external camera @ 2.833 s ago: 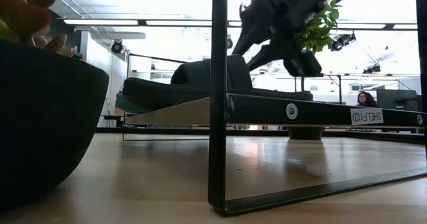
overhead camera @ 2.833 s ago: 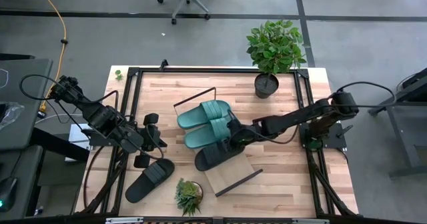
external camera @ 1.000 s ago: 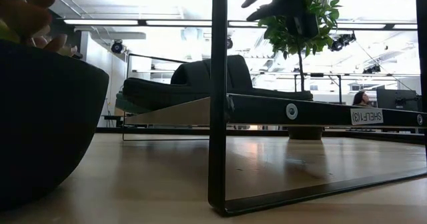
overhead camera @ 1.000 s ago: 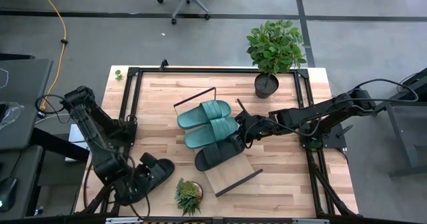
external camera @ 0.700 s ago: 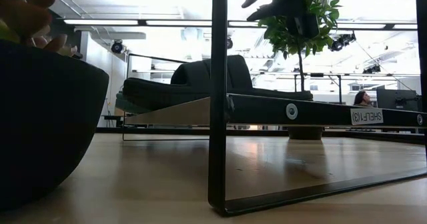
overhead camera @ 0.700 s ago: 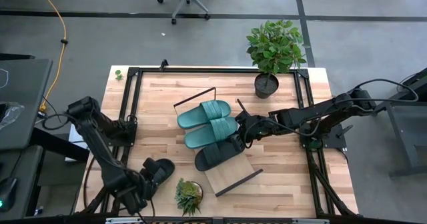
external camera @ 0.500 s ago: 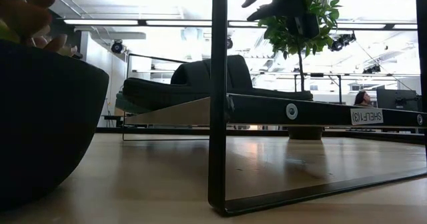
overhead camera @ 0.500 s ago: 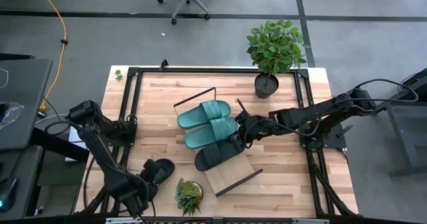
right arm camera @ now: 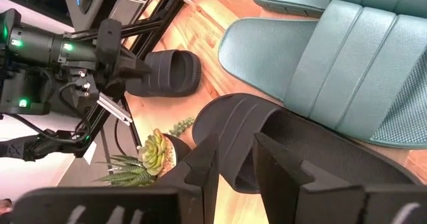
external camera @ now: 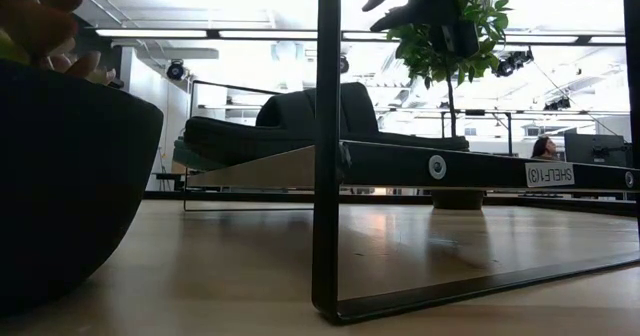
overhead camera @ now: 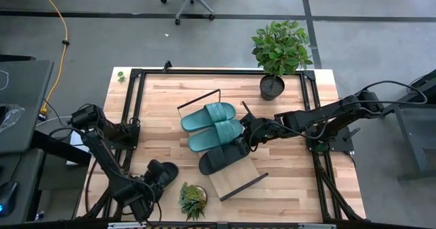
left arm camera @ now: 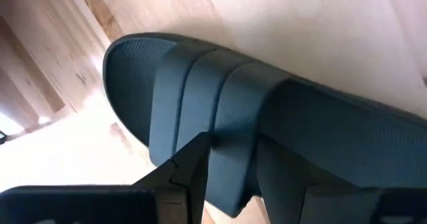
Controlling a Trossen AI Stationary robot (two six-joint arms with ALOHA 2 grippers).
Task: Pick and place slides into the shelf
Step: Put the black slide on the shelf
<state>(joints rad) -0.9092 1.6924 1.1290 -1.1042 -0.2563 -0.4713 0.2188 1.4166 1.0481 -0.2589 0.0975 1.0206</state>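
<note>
The shelf [overhead camera: 228,162] stood slanted near the middle of the worktop [overhead camera: 293,188]. On it lay the two teal-green slides [overhead camera: 212,125] side by side, with one black slide [overhead camera: 221,158] just beside them toward the near end of the board.

The other black slide [overhead camera: 161,174] was at the near left part of the worktop, next to a small succulent in a pot [overhead camera: 191,199]. The left gripper [overhead camera: 151,183] was down at this slide. In the left wrist view its dark fingers [left arm camera: 190,174] stood above the ribbed strap of the slide [left arm camera: 267,137], one on each side of the strap's edge, with the jaws part open and not yet closed on the strap, and the sole still on the wood.

The right gripper [overhead camera: 246,135] hung over the shelf just beside the black slide there. In its wrist view the jaws stood a little apart with nothing between them, above the black slide [right arm camera: 293,151].

A larger leafy plant in a dark pot [overhead camera: 276,58] stood at the far edge of the worktop.
</note>
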